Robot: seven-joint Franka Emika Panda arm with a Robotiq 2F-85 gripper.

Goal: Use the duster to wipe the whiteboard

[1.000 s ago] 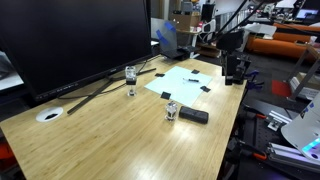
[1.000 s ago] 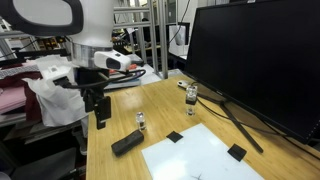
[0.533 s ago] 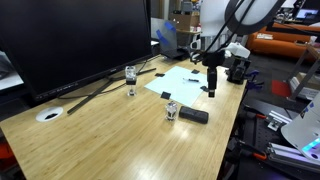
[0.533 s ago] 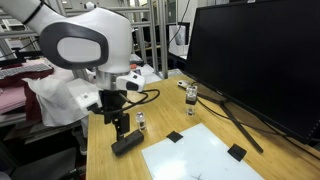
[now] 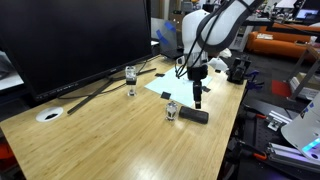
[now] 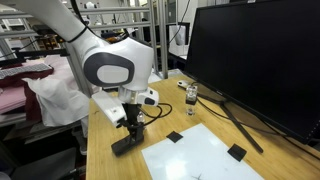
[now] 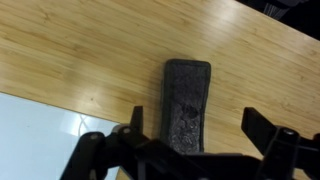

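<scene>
On the pale wooden surface [image 7: 90,45], the flat black oblong duster [image 7: 187,100] lies lengthwise up the wrist view, top speckled grey, beneath the wide-spread tool [image 7: 197,128].

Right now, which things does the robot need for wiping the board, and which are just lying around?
For the job: small black oblong duster; thin pale white-blue whiteboard sheet; open gripper above the duster.

Just lying about: small clear glass jar beside the duster; another clear jar near the screen; big black screen; small white round disc.
</scene>
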